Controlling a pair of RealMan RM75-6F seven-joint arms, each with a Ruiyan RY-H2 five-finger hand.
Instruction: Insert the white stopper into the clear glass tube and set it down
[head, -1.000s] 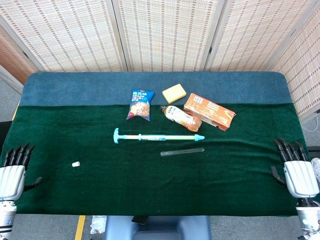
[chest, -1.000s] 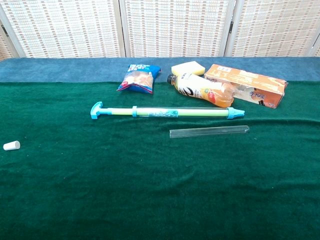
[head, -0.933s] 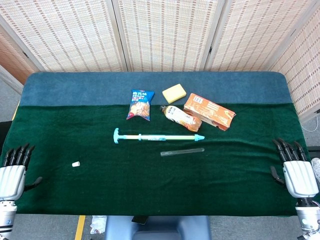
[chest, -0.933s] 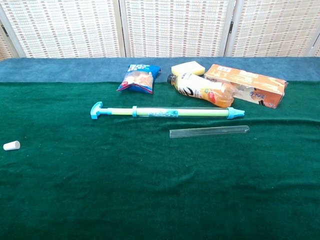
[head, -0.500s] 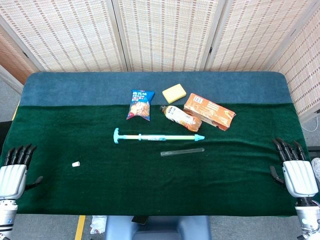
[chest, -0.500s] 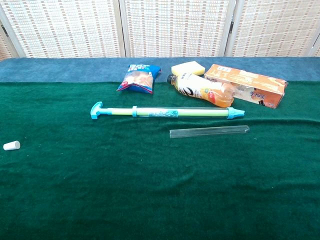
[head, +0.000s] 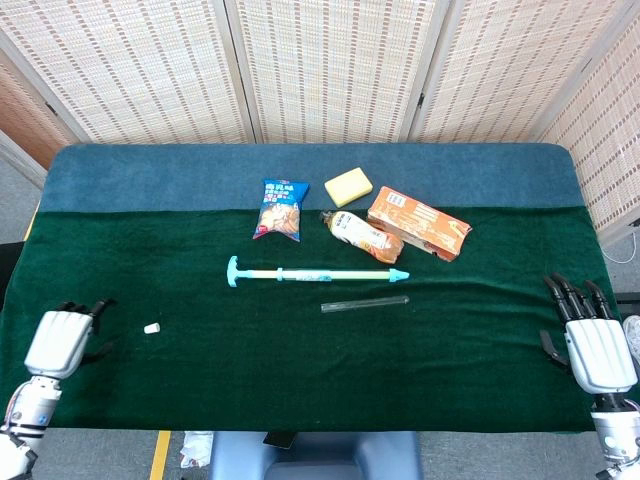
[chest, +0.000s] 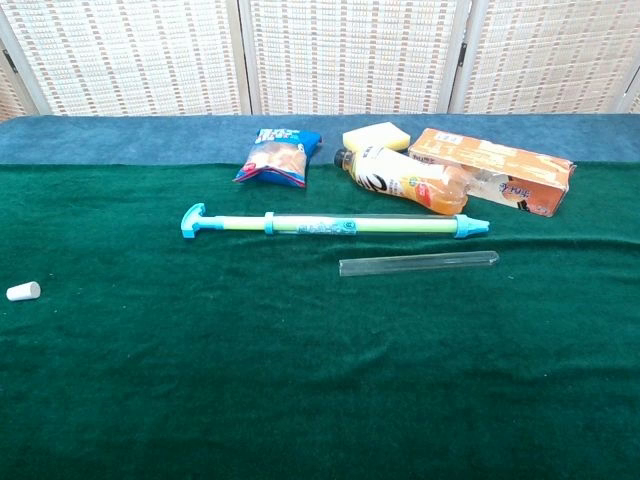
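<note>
The small white tapered stopper (head: 152, 327) is lying on its side on the dark green cloth-covered table (head: 300, 370), toward the near left part of the surface. In the chest view it is showing as a short plug, wider at one end, resting alone by the left edge of the picture. The clear glass tube (head: 365, 303) is lying flat near the table's middle, roughly parallel to the front edge, with its rounded closed end pointing right and nothing inside it. It is sitting just in front of the long teal and pale green plastic hand pump (head: 317, 274), apart from it.

The left hand (head: 62, 340) is hovering over the near left corner of the table, near the stopper and to its left, not touching it. Its fingers are bending forward and downward, holding nothing; whether they are fully closed cannot be told. The right hand (head: 592, 345) is sitting at the near right edge, well apart from the tube, with its fingers extended and slightly spread, gripping nothing.
</note>
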